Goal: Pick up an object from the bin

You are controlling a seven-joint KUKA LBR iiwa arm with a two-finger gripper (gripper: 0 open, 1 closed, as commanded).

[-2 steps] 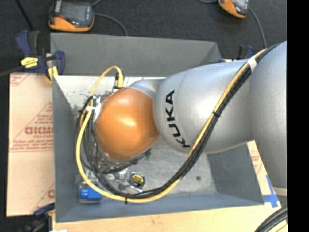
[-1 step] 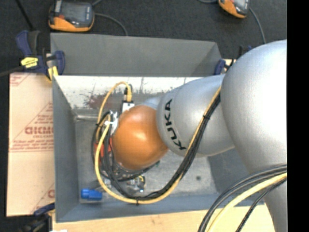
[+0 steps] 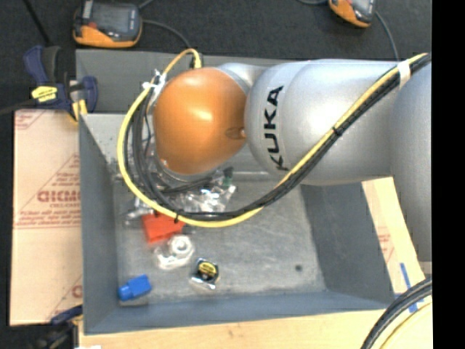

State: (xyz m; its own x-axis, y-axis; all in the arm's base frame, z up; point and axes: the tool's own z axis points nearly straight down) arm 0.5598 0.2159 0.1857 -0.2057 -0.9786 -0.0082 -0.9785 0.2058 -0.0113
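The arm is stretched in from the right and bent down over the left half of the bin, so that the wrist, under its orange cover, is brought almost straight above the things gathered there. The gripper is masked from above by that cover and by the looped cables. Whether it is spread or pressed together cannot be told, and nothing can be said to be held. Nearest beneath it a red piece is seen, touching a white piece just below it, with a clutter of clear scraps beside the wrist. A small yellow-and-black thing lies near, and a blue cap is set apart toward the view's lower-left corner. The low, upright pose is judged to suit a descent on the red piece or its neighbours, and the pick is judged not yet made
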